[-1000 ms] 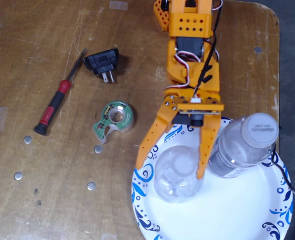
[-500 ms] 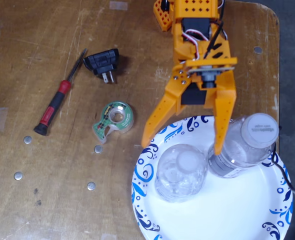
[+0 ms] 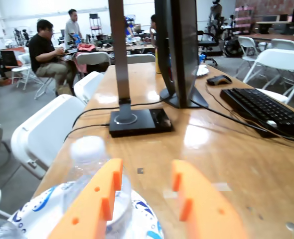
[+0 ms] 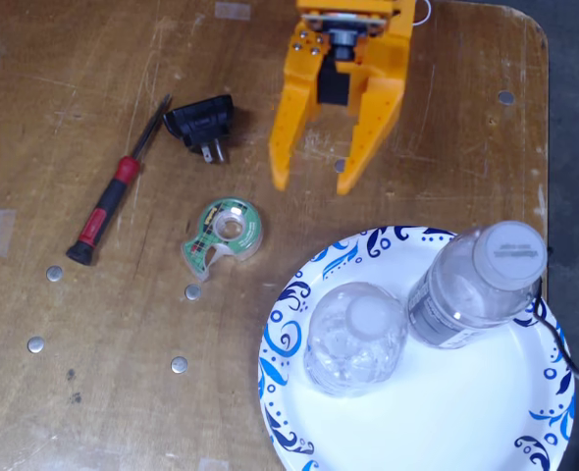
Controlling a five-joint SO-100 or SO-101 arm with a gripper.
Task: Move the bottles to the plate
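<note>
The orange plastic jaws (image 4: pixel 310 183) stand apart, empty, above the scuffed brown wooden bench (image 4: pixel 93 88) near its far edge. Both clear plastic bottles stand upright, caps up, on the round white paper plate with blue swirls (image 4: pixel 466 412) at the near right corner: the shorter ribbed bottle (image 4: pixel 356 337) left, the taller labelled bottle (image 4: pixel 476 285) right. Behind, the wrist view shows white folding chairs (image 3: pixel 47 132).
</note>
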